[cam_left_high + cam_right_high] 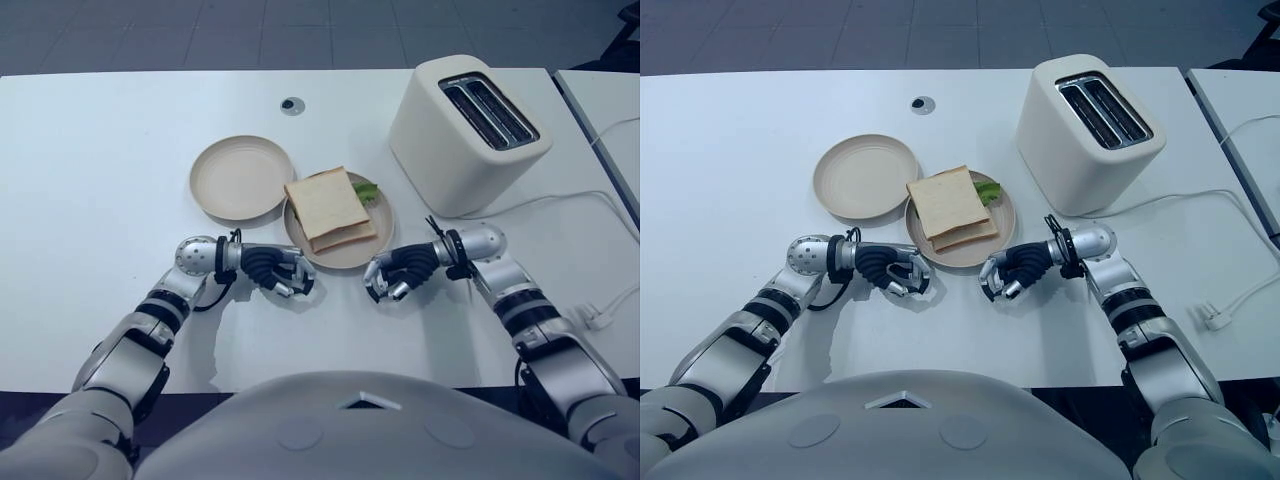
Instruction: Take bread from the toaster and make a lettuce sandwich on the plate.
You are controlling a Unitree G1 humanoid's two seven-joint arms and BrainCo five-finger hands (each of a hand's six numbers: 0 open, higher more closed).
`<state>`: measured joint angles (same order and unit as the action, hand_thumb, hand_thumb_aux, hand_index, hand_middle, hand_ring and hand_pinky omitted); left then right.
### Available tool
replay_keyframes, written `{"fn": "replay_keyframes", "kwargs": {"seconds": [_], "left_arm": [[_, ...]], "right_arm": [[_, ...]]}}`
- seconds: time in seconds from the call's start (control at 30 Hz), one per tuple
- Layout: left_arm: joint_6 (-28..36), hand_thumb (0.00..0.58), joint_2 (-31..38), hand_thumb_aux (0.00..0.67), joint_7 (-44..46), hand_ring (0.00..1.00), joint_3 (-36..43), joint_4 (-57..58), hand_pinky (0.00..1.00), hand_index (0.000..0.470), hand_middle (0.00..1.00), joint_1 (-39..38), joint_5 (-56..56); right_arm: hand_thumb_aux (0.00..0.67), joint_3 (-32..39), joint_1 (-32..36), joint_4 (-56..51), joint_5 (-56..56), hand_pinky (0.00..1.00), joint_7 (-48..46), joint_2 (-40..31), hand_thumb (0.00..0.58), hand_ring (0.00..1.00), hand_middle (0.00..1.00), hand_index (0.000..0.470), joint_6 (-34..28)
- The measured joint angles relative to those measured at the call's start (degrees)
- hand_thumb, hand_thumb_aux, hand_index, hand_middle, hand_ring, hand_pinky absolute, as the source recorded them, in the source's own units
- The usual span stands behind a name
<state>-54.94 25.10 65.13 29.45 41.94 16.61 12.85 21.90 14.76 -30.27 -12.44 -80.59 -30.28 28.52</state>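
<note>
While the 2 hands rest low in the middle of the frame, the sandwich point(328, 205) lies on the plate point(343, 263) at centre. It is 2 stacked bread slices, with lettuce point(366, 190) peeking out at its upper right edge. The left hand point(272, 269) is just below-left of that plate and the right hand point(400, 272) just below-right, each with fingers curled together around nothing. The other plate point(240, 178) lies just beside it, to the upper left. The toaster point(450, 150) stands at upper right on the white table point(100, 150), its 2 slots dark.
</note>
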Motion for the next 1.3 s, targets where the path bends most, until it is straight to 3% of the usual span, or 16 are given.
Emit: {"fn": "replay_keyframes", "kwargs": {"seconds": [0.1, 0.2, 0.37, 0.4, 0.43, 0.47, 0.5, 0.57, 0.6, 0.77, 0.93, 1.1, 1.3], "left_arm": [[-1.5, 0.580, -1.9, 0.670, -1.9, 1.00, -2.1, 3.6, 1.00, 0.470, 1.00, 0.6, -0.8], [-2.9, 0.580, -4.4, 0.670, -12.9, 1.00, -3.6, 9.6, 1.00, 0.470, 1.00, 4.9, -10.1], [-1.4, 0.580, -4.6, 0.670, -44.6, 1.00, -7.8, 17.8, 1.00, 0.470, 1.00, 12.4, -27.7], [-1.3, 0.580, -4.7, 0.670, -49.5, 0.84, -8.5, 18.3, 0.84, 0.470, 0.84, 13.6, -29.7], [-1.3, 0.503, -5.0, 0.426, -55.6, 0.76, -9.6, 18.6, 0.76, 0.299, 0.76, 14.8, -31.8], [-2.1, 0.000, -5.4, 0.000, -59.3, 0.53, -10.9, 18.7, 0.53, 0.000, 0.53, 15.6, -32.0], [-3.6, 0.000, -5.8, 0.000, -62.5, 0.32, -12.6, 18.6, 0.32, 0.000, 0.32, 16.4, -31.8], [-8.0, 0.000, -6.8, 0.000, -63.3, 0.12, -16.5, 17.5, 0.12, 0.000, 0.12, 16.7, -26.6], [-10.2, 0.000, -7.5, 0.000, -61.2, 0.07, -17.5, 15.1, 0.07, 0.000, 0.07, 16.5, -20.6], [-11.9, 0.000, -8.4, 0.000, -47.2, 0.06, -17.4, -2.6, 0.06, 0.000, 0.06, 11.0, 5.9], [-3.2, 0.000, -10.9, 0.000, -35.7, 0.00, -18.7, -20.1, 0.00, 0.000, 0.00, 6.7, 26.4], [0.4, 0.000, -13.7, 0.000, -29.9, 0.00, -23.4, -18.3, 0.00, 0.000, 0.00, 6.5, 27.4], [-0.1, 0.000, -17.2, 0.000, -31.6, 0.00, -29.6, -9.8, 0.00, 0.000, 0.00, 9.1, 19.3]], "right_arm": [[0.670, -1.8, 2.3, -5.5, 1.1, 1.00, 4.2, 3.4, 0.580, 1.00, 1.00, 0.470, 2.9], [0.670, -4.5, 8.5, -15.0, 7.9, 1.00, 19.8, 8.4, 0.580, 1.00, 1.00, 0.470, 6.8], [0.670, -6.7, 17.1, -27.6, 18.6, 1.00, 46.6, 13.0, 0.580, 1.00, 1.00, 0.470, 12.5], [0.670, -6.9, 17.9, -28.8, 19.4, 0.95, 49.5, 13.7, 0.580, 0.95, 0.95, 0.470, 13.6], [0.670, -8.1, 18.7, -29.7, 19.4, 0.65, 52.6, 14.7, 0.580, 0.65, 0.65, 0.470, 15.3], [0.263, -9.3, 19.2, -29.8, 19.3, 0.11, 54.5, 15.2, 0.366, 0.11, 0.11, 0.184, 16.8], [0.000, -10.9, 20.2, -29.8, 19.1, 0.00, 56.1, 15.2, 0.000, 0.00, 0.00, 0.000, 18.5], [0.000, -13.8, 21.2, -29.0, 16.9, 0.00, 57.8, 15.1, 0.000, 0.00, 0.00, 0.000, 20.8], [0.000, -15.3, 21.4, -27.8, 16.1, 0.00, 58.1, 14.8, 0.000, 0.00, 0.00, 0.000, 21.6], [0.000, -22.1, 21.5, -17.5, 8.3, 0.00, 59.4, 14.2, 0.000, 0.00, 0.00, 0.000, 25.6], [0.000, -24.6, 20.0, -8.4, 4.1, 0.00, 58.9, 13.5, 0.000, 0.00, 0.00, 0.000, 25.5], [0.000, -24.2, 18.6, -7.6, 3.7, 0.00, 57.5, 13.9, 0.000, 0.00, 0.00, 0.000, 24.2], [0.000, -23.4, 17.7, -5.4, 3.5, 0.00, 55.6, 15.1, 0.000, 0.00, 0.00, 0.000, 22.9]]}}
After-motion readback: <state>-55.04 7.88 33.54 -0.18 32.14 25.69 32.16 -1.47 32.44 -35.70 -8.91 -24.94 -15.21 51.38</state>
